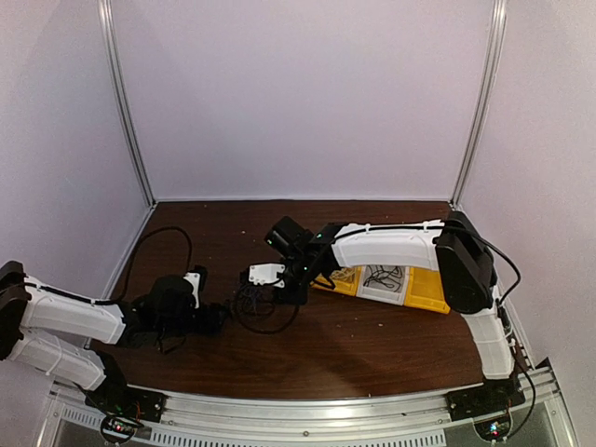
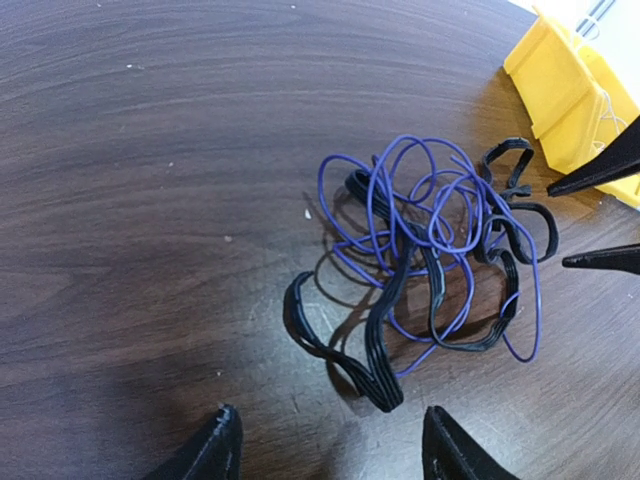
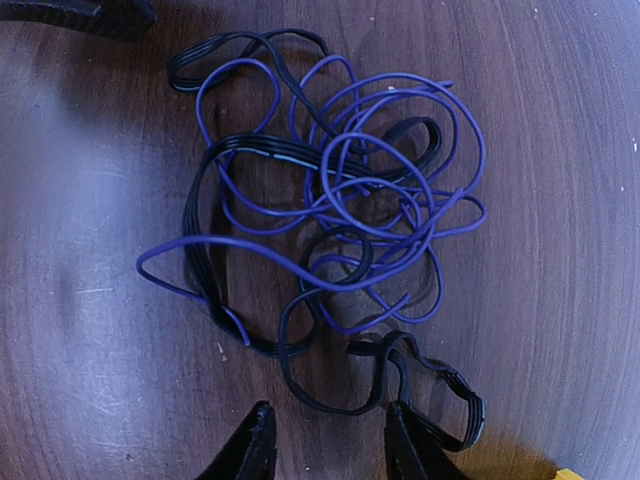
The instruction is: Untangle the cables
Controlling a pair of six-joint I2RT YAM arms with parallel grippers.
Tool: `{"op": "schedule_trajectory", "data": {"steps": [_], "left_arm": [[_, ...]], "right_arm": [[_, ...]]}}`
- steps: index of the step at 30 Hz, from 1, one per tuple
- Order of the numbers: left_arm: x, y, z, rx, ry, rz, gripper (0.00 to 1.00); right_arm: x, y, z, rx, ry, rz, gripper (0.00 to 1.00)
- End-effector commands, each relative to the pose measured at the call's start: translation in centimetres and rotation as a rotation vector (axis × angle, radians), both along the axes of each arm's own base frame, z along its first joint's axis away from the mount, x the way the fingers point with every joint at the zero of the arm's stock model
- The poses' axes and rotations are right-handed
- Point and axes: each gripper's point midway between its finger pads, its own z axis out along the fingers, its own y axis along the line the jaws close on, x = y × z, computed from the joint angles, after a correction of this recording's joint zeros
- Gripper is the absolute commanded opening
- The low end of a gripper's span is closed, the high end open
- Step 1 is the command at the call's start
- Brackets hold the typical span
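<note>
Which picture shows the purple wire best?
The right wrist view: the purple wire fills it, every loop clear. The left wrist view shows it smaller, off to one side. From the top, it is only a dark clump.

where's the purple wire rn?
The purple wire lies on the table, looped through the black ribbon cable in one clump between the two grippers, left of the yellow bin in the top view.

table: dark wood-grain, slight sheen | cables: smooth purple wire, ribbed black cord | bin: glossy yellow plastic
</note>
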Motion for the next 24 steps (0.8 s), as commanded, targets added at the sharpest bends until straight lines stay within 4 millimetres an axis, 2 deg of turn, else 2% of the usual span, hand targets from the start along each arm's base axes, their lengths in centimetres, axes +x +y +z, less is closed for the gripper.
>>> {"op": "schedule_trajectory", "data": {"steps": [1, 10, 18, 22, 24], "left_arm": [[0.2, 0.6, 0.5, -0.02, -0.024, 0.031, 0.63], [-0.1, 0.8, 0.4, -0.026, -0.023, 0.034, 0.63], [-0.2, 1.0, 0.4, -0.028, -0.02, 0.037, 0.63], [-0.3, 1.2, 0.5, -0.027, -0.022, 0.042, 0.63], [-0.3, 1.2, 0.5, -0.026, -0.024, 0.045, 0.64]], "right_arm": [[0.5, 0.5, 0.7, -0.018, -0.061, -0.013, 0.39], [-0.4, 1.2, 0.0, -0.04, -0.089, 0.029, 0.4], [-0.2, 2.0, -0.6, -0.043, -0.102, 0.034, 0.4], [-0.4, 2.0, -1.3, -0.054, -0.096, 0.038, 0.38], [-0.4, 2.0, -1.5, -0.058, -0.098, 0.037, 0.31]]}}
